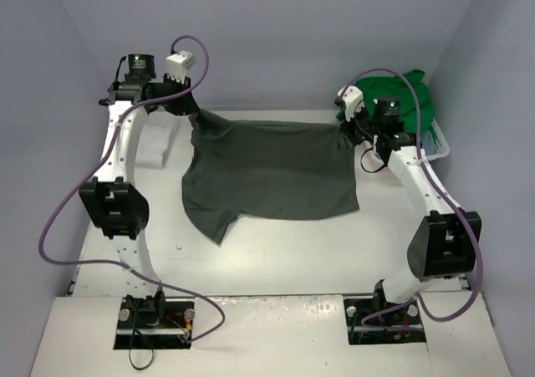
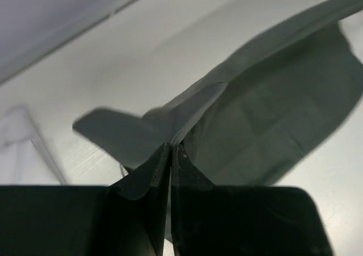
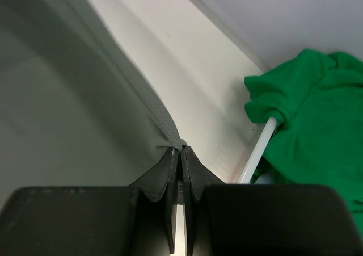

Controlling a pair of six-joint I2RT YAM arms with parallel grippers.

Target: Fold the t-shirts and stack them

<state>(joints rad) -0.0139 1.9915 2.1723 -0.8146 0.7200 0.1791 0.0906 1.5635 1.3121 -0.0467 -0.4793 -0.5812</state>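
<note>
A dark grey-olive t-shirt (image 1: 272, 172) hangs stretched between my two grippers, its far edge lifted and its near part lying on the table. My left gripper (image 1: 191, 114) is shut on the shirt's far left corner, and the left wrist view shows cloth (image 2: 272, 108) pinched at its tips (image 2: 171, 146). At the far right corner, my right gripper (image 1: 347, 126) is shut on the hem (image 3: 161, 120), which enters its tips (image 3: 181, 149). A bright green t-shirt (image 1: 401, 91) (image 3: 317, 108) is heaped in the basket at the back right. A white t-shirt (image 1: 155, 147) (image 2: 17, 148) lies beside the left arm.
The white plastic basket (image 1: 440, 145) stands against the right wall, its rim (image 3: 258, 148) close to my right gripper. Grey walls enclose the table on three sides. Purple cables loop from both arms.
</note>
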